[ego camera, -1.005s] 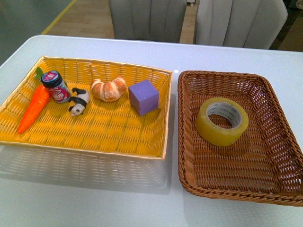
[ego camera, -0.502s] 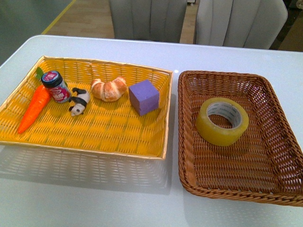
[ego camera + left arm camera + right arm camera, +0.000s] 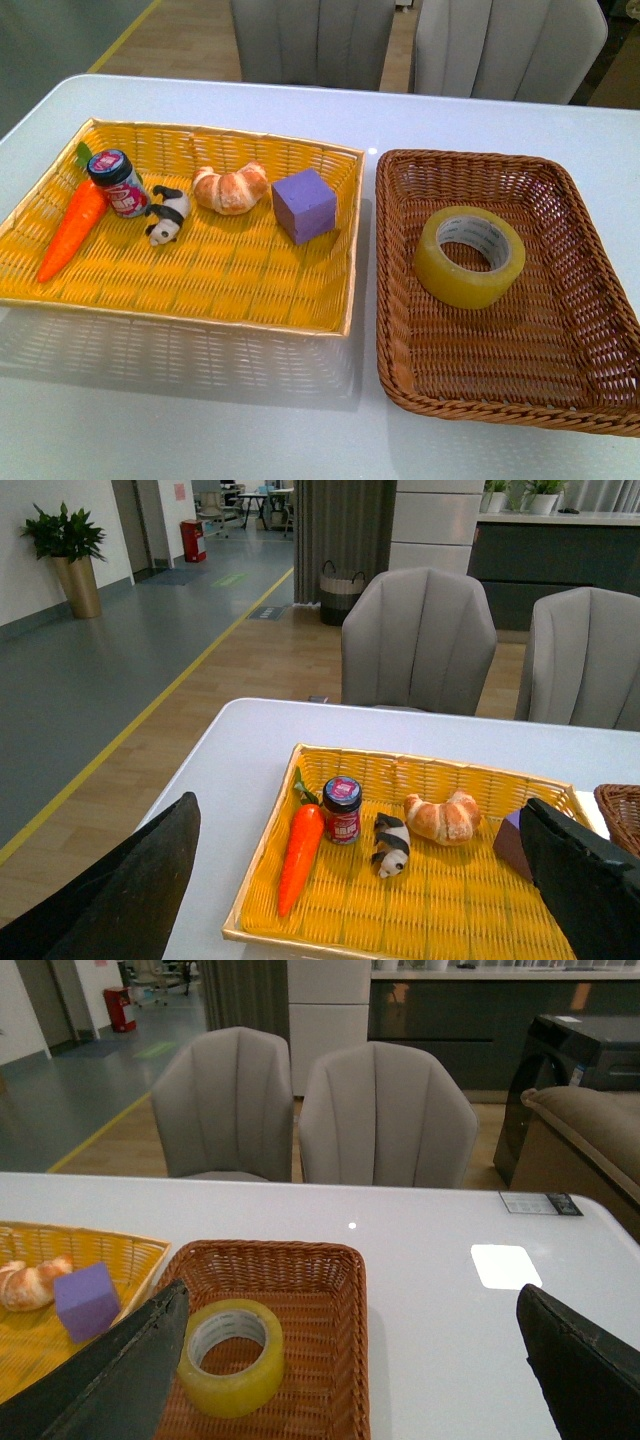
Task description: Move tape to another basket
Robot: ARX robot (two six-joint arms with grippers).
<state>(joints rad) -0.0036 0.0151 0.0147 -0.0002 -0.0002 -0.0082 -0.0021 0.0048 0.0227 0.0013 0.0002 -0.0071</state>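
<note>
Brown basket (image 3: pixel 590 330) holds the tape (image 3: pixel 469 256) lying flat, core axis vertical, on the right arm's side; right gripper (image 3: pixel 345 1380) wide open, empty, above and short of it, so right arm's nearer.

Even, bright overhead lighting is seen in all three views. A small glare spot is noted on the white table (image 3: pixel 372 151) in the front view, and a larger square reflection in the right wrist view. Soft shadows are cast beneath the yellow tray (image 3: pixel 200 340) and beside the purple cube (image 3: pixel 303 205). Focus is sharp throughout; near fingers (image 3: pixel 110 900) in the wrist views are rendered dark and slightly blurred.
</note>
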